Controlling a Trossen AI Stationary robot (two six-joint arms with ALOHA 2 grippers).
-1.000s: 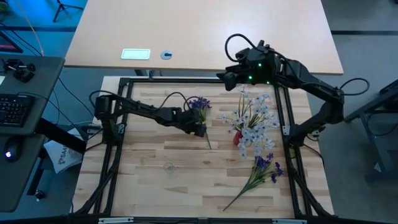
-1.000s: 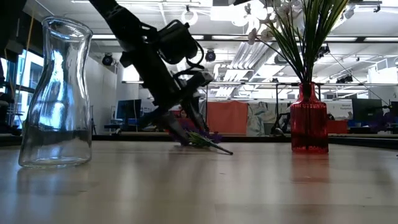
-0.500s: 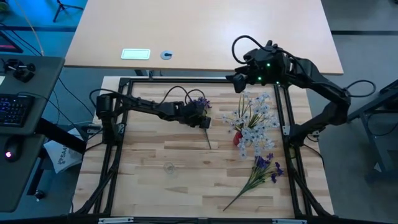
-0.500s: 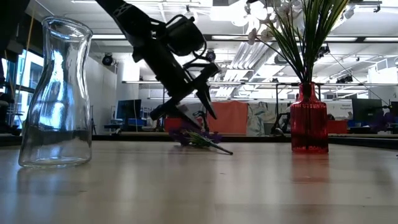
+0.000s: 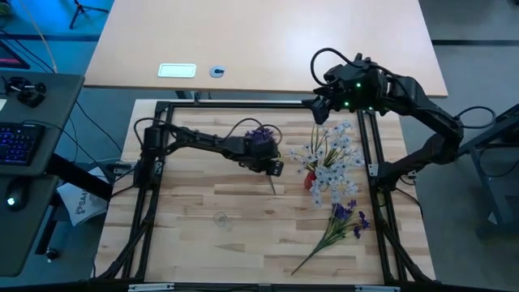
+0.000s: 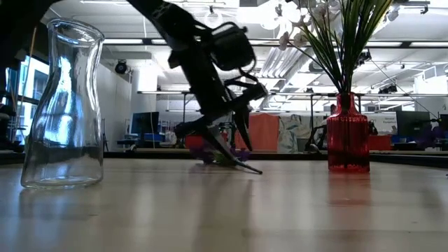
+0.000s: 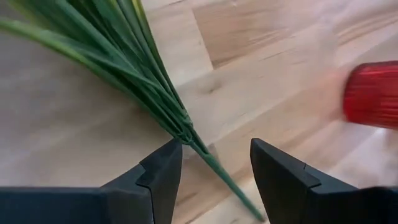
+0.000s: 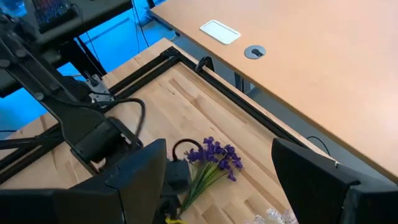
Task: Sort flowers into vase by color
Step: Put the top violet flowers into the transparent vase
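— Near the middle of the table [image 5: 195, 207], that purple sprig [image 5: 261, 139] lies flat on the wood, blossoms toward the far edge, stem pointing back at us. Where's the left gripper [image 5: 274, 167] now?

— Right over the stem end. A second ago it sat further left along the stem; it has slid along toward the red vase [image 5: 311, 180] since then. Its fingers stand apart, one on each side of the stem, gripping nothing.

— You can tell that from above?

— Not really; from overhead the gripper is a dark lump. The left wrist view settles it: the green stem [image 7: 211, 163] runs between the two dark fingers [image 7: 163, 175] with bare wood showing either side, and the red vase is a blur off to the side.

— And the others?

— The white sprigs [image 5: 328, 158] stand in the red vase, and the second purple sprig [image 5: 340, 223] lies near the front right corner, well apart from the first. The clear vase [image 6: 63, 105] stands empty; the low view shows it tall and plain, while overhead it's barely a ring.

— The right arm?

— The right gripper [image 5: 321, 108] hangs over the far right rail, a bit further right than before, fingers spread wide, holding nothing. Its own camera looks down on the first purple sprig's blossoms [image 8: 217, 155].
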